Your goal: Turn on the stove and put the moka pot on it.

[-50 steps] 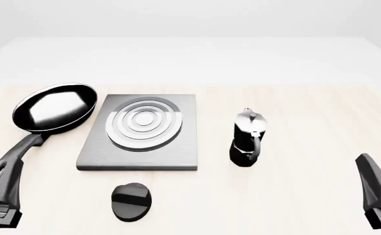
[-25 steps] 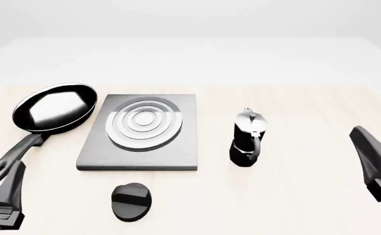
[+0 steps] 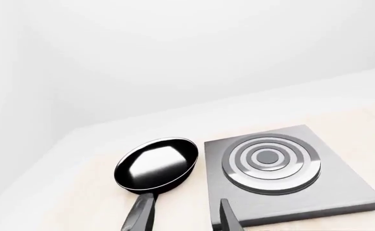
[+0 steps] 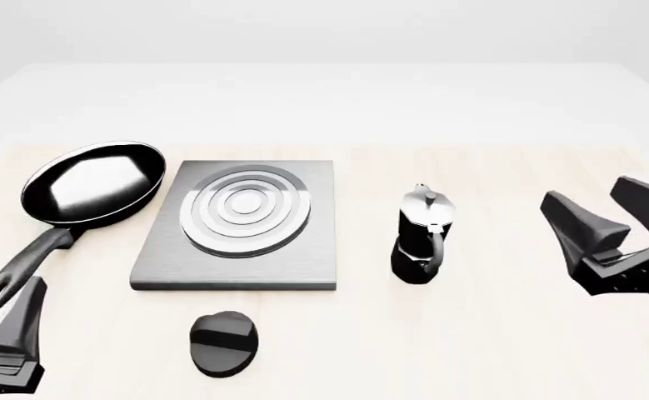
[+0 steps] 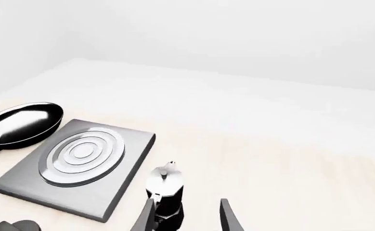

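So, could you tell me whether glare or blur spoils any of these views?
Front view: sharp, flat lighting, hardly any shadows; a bright white reflection fills the frying pan. Left wrist view: the same glare in the pan, the stove rings crisp. Right wrist view: the moka pot lid shines, and the pale background washes into the table.

No text, label, brand, number or sign can be read on anything here.
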